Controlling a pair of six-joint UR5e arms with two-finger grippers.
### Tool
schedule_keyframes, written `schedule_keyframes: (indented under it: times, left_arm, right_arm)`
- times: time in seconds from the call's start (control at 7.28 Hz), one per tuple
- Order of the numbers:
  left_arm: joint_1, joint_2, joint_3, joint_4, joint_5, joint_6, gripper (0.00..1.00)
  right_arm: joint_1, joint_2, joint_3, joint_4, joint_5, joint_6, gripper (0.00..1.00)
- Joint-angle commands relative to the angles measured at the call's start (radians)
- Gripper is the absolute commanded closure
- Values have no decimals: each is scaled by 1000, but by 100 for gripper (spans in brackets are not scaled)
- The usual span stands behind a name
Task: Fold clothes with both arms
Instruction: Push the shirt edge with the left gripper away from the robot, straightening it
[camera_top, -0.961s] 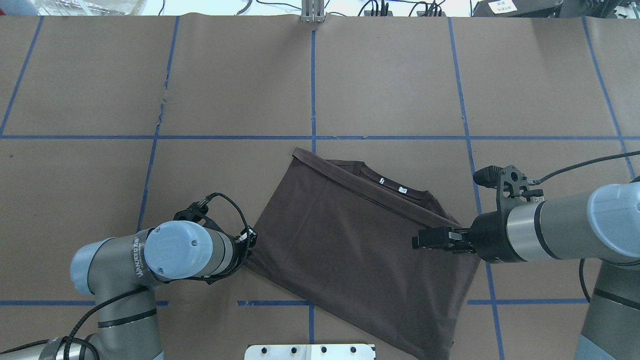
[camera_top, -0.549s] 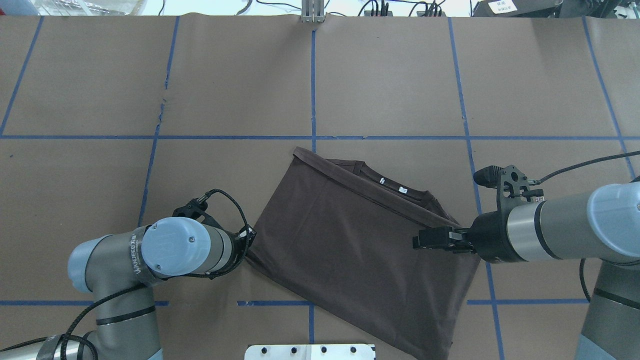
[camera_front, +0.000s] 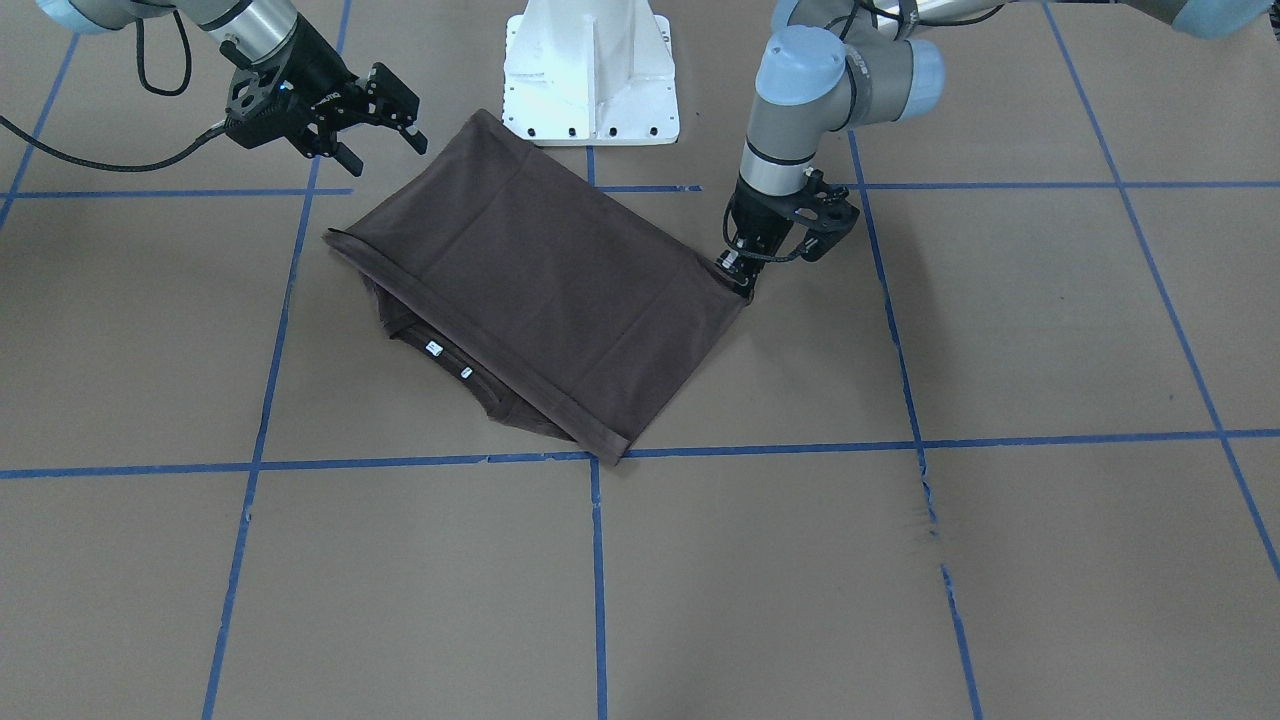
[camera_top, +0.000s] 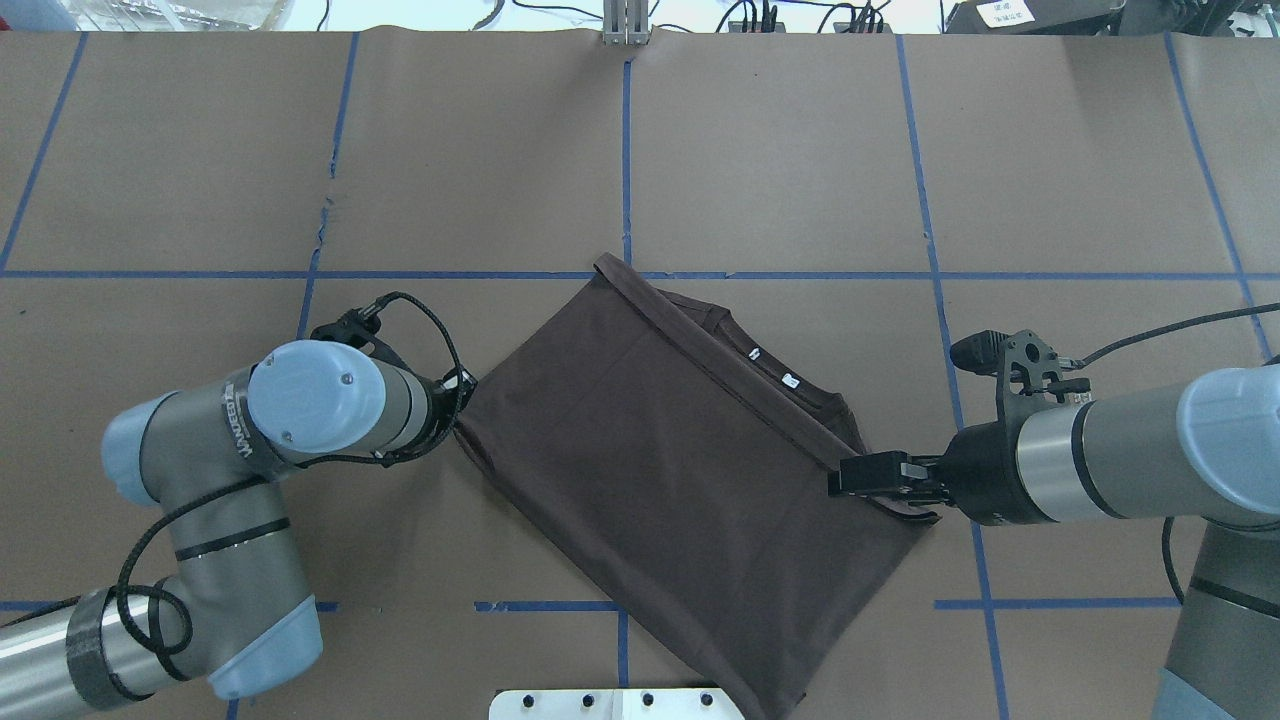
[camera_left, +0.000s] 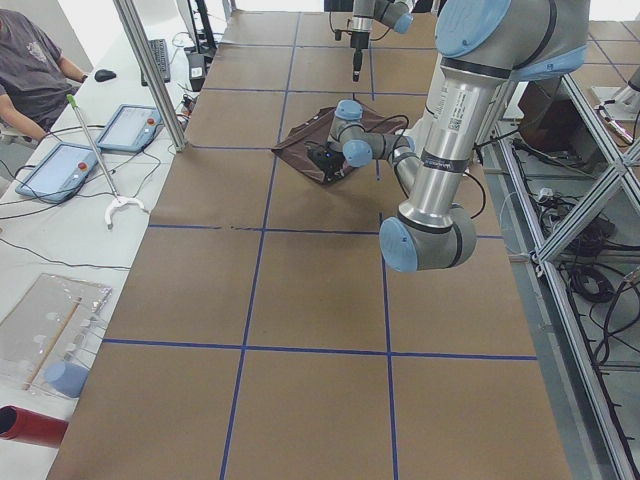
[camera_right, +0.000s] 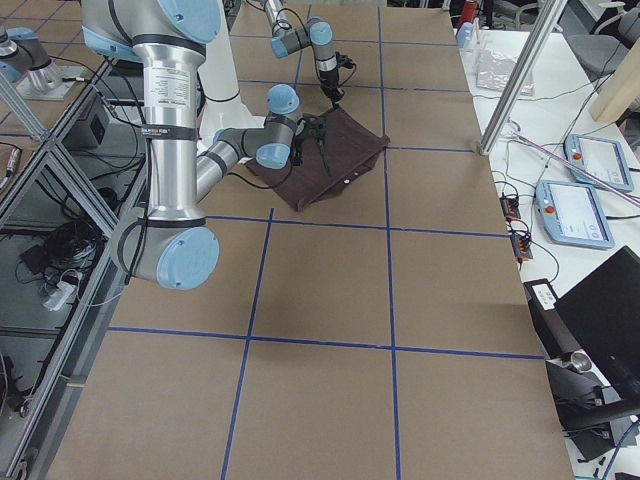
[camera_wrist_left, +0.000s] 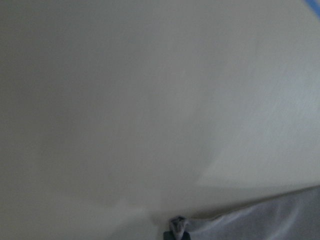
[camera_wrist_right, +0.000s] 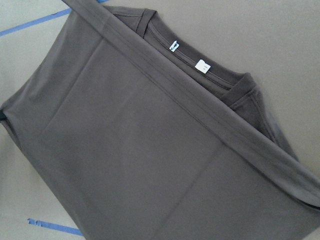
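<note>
**Brown T-shirt pinned at one corner, other gripper open above it**

A dark brown, soft-knit short-sleeved T-shirt (camera_top: 680, 480) lay doubled over on itself. It formed a smooth, nearly wrinkle-free quadrilateral set diagonally on the table (camera_top: 800, 150). The table was covered in matte brown paper and crossed by blue tape lines (camera_top: 780, 275). A flat stitched hem band (camera_wrist_right: 200, 100) ran along the upper layer's far edge. Just beyond it the ribbed round collar (camera_wrist_right: 220, 77) showed, with two small white tags (camera_wrist_right: 202, 66).

The shirt sat in the middle of the near half of the table. Its far corner touched a cross-table tape line, and its near corner lay just beside the white pedestal (camera_front: 590, 70). Bare paper stretched wide on the far side and out to both the left and right ends.

The black two-finger left gripper (camera_front: 740, 272) pointed straight down at the shirt's left corner, its jaws closed together on the cloth edge at table level. The black two-finger right gripper (camera_front: 383, 140) pointed steeply down over the shirt's right edge. It was raised clear of the fabric, with its jaws spread wide and holding nothing.
</note>
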Motion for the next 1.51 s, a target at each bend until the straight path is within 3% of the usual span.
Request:
schedule_keyframes:
  times: [0.0, 0.27, 0.69, 1.1, 1.24, 1.37]
  left_arm:
    - [-143, -158, 192, -16, 0, 133, 100]
    - [-231, -262, 401, -172, 2, 278, 100]
    - [-240, -523, 799, -408, 63, 369, 100]
    - [-240, -521, 859, -528, 65, 498, 100]
    - [-243, -516, 859, -528, 66, 507, 2]
    - [-259, -508, 857, -533, 78, 520, 0]
  right_arm:
    - [0, 1, -1, -1, -7, 1, 0]
    - [0, -2, -1, -1, -7, 2, 0]
    - [6, 3, -9, -1, -9, 2, 0]
    - [6, 4, -9, -1, -12, 2, 0]
    - [9, 3, -9, -1, -12, 2, 0]
    - [18, 3, -11, -1, -10, 2, 0]
